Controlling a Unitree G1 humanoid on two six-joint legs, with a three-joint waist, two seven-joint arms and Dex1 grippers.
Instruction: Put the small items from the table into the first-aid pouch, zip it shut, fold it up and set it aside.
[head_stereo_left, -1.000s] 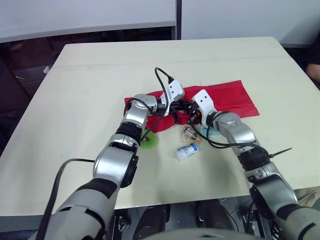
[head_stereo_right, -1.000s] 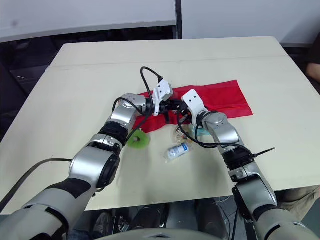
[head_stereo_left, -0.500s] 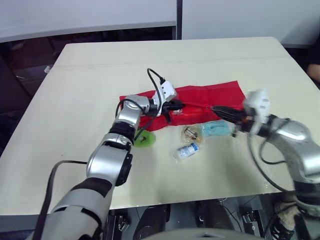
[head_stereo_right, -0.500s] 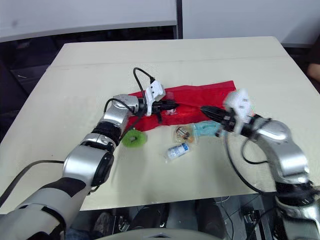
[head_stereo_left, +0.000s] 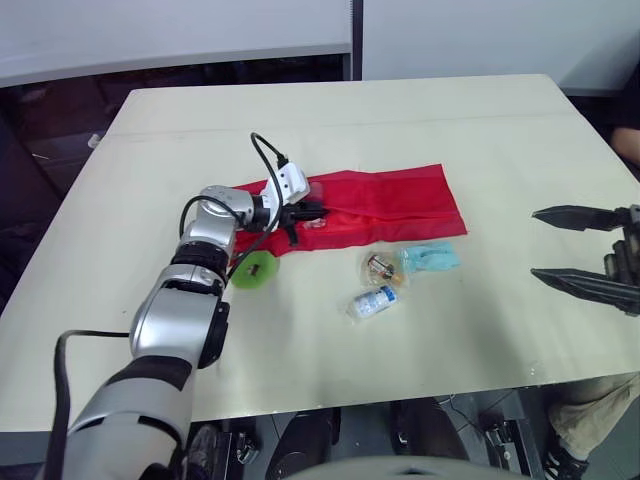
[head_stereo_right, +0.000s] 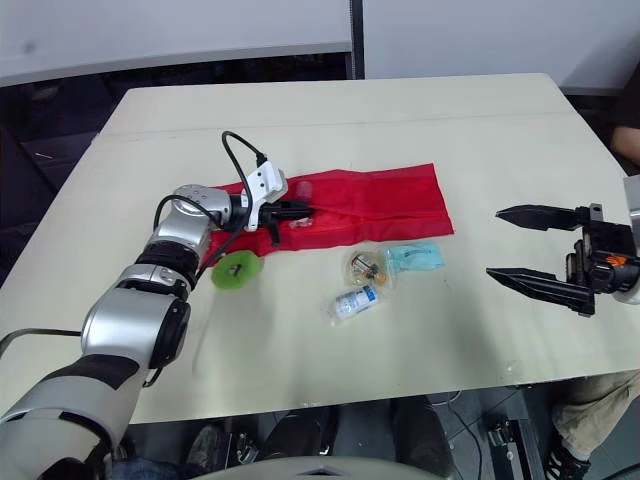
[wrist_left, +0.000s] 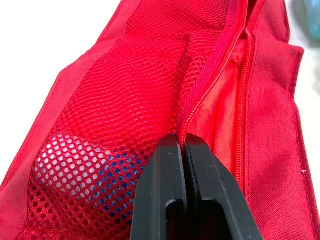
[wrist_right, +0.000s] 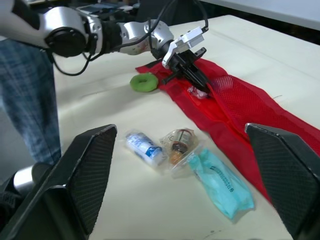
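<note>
The red first-aid pouch lies flat across the middle of the table, its zipper open. My left gripper is shut on the zipper edge at the pouch's left end; the left wrist view shows the fingers pinching the mesh pouch beside the zipper. Something blue and white shows through the mesh. In front of the pouch lie a small white bottle, a clear packet and a teal packet. A green roll sits by my left forearm. My right gripper hovers open, empty, far to the right.
A person in jeans stands beside the table. Bare tabletop stretches behind the pouch, and the table's near edge is close in front of the loose items.
My right gripper let go at the pouch, swung away to the right and opened wide. My left gripper dragged the pouch leftward; the green roll shifted left too.
</note>
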